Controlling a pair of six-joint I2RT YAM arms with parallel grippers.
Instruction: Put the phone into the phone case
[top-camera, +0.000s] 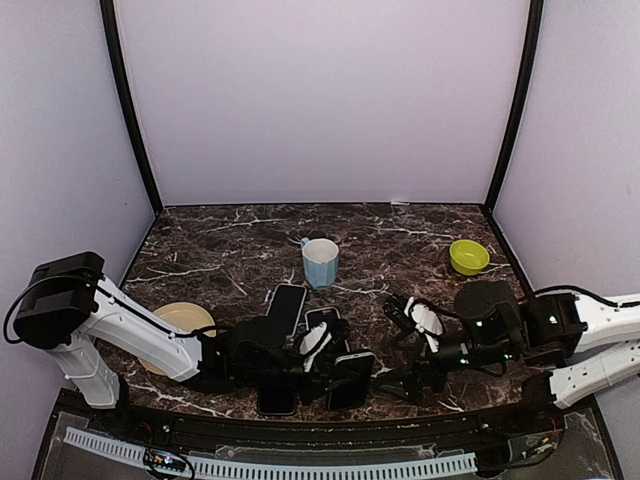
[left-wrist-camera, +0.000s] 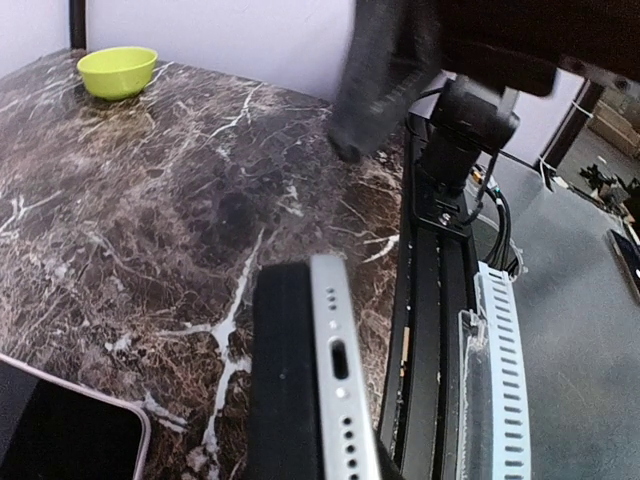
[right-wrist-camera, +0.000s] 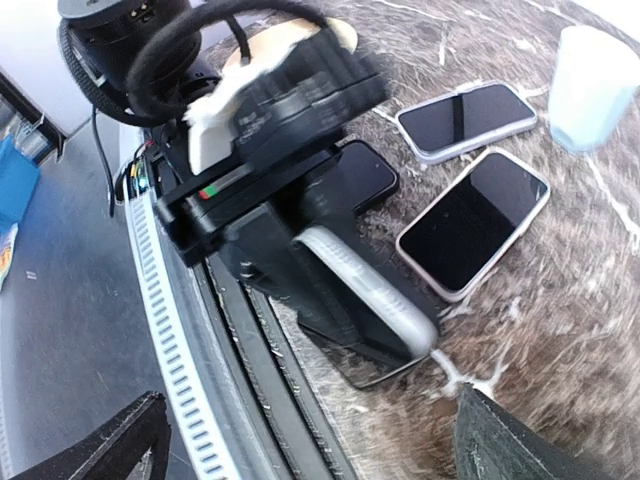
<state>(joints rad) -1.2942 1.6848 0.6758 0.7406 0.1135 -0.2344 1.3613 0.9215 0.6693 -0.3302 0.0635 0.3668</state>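
Jaws of the left gripper are clamping a black phone with a silver edge low over the near edge of the dark marble-patterned table. In the left wrist view the phone is showing its port end, standing edge-on, with a matte black surface pressing against its left side; I cannot tell whether that surface is a finger pad or a case. The right wrist view is showing the phone's silver edge between the black fingers of the left gripper.

Two dark slabs with pale rims, one farther out and one nearer, are lying flat side by side just beyond the left gripper; whether each is a cased phone or an empty case is unclear. Another dark phone is lying flat close behind the gripper.

Jaws of the right gripper are standing wide apart, holding nothing, near the phone on its right side.

A pale blue cup is standing upright beyond the slabs, a lime-green bowl is sitting at the far right, and a round yellow plate is lying under the left arm.
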